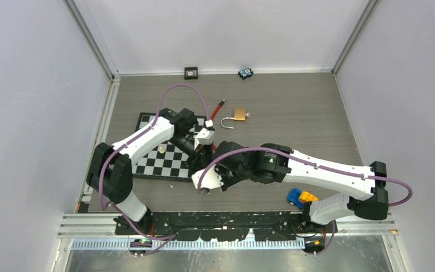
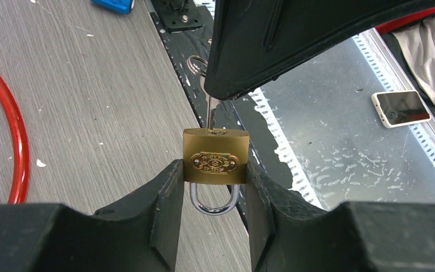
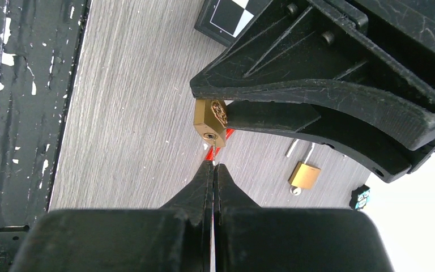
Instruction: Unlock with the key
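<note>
My left gripper (image 2: 214,170) is shut on a small brass padlock (image 2: 215,156), clamping its body from both sides. The steel shackle (image 2: 214,203) points back toward the wrist, with both legs in the body. My right gripper (image 3: 213,165) is shut on a thin key (image 2: 210,113), and the blade's tip sits in the keyhole on the padlock's end. In the right wrist view the padlock (image 3: 210,122) hangs just ahead of my shut fingertips. In the top view both grippers meet at the chessboard's right edge, left (image 1: 198,148) and right (image 1: 208,170), hiding lock and key.
A second brass padlock (image 1: 239,115) lies with its shackle open beyond the chessboard (image 1: 164,158). A red-handled tool (image 1: 220,106) lies beside it. A blue and yellow toy car (image 1: 301,197) sits near the right arm's base. An owl figure (image 1: 245,73) and a black square (image 1: 191,72) stand at the back wall.
</note>
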